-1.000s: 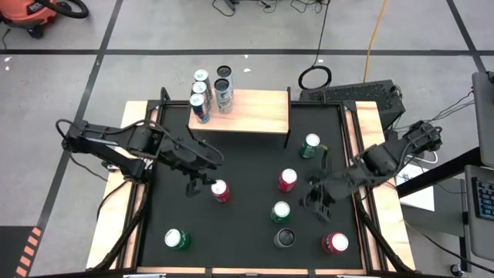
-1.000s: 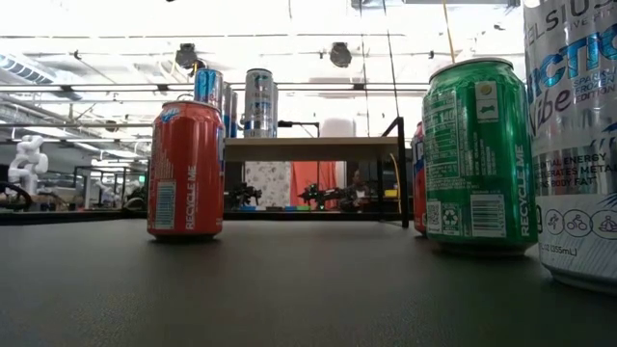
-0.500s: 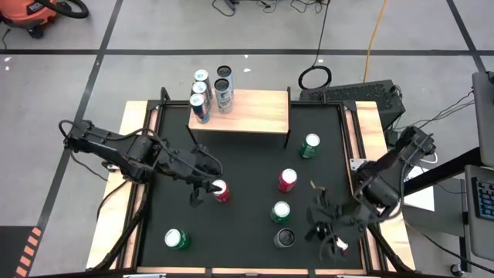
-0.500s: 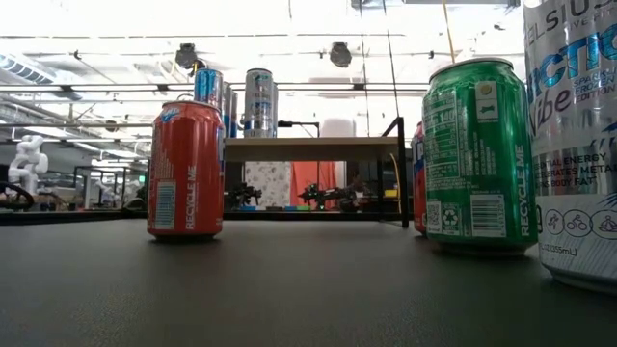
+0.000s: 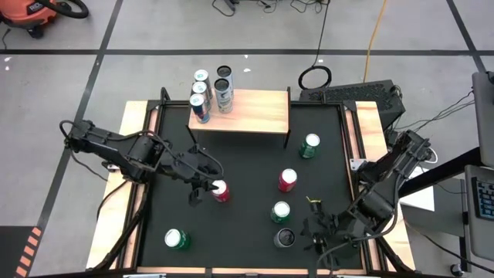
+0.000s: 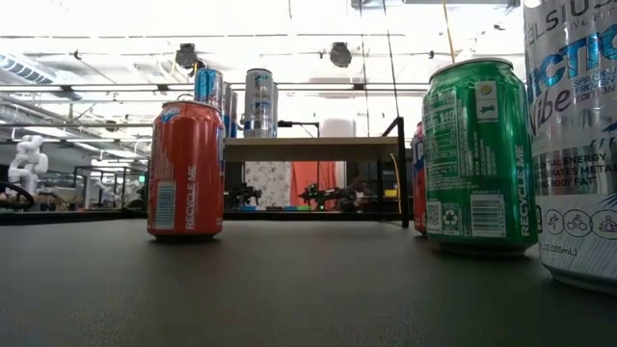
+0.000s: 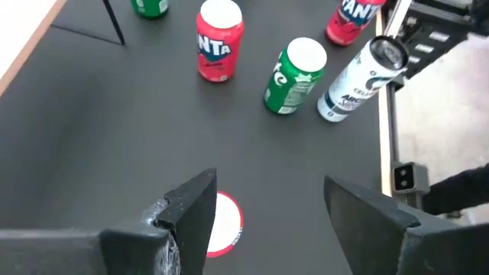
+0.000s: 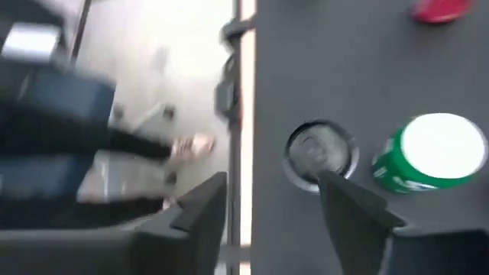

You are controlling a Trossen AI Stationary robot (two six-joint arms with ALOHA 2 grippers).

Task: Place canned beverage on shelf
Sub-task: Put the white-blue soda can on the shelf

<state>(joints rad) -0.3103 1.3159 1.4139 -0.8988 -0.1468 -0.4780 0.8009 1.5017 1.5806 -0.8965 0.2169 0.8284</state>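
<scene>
five cans (image 5: 202,103) on shelf (image 5: 251,111) overhead — low view hides two.

The view from above is bright and even, with only soft, small shadows beside the cans on the black tabletop (image 5: 247,232). In the low view, long ceiling lights (image 6: 318,19) glow white across the top of the frame, and the big silver can (image 6: 578,145) at the right edge looks stretched and soft. The right wrist view is smeared with blur all over. The left wrist view is sharper, but its near fingers (image 7: 191,221) look fuzzy.
</scene>
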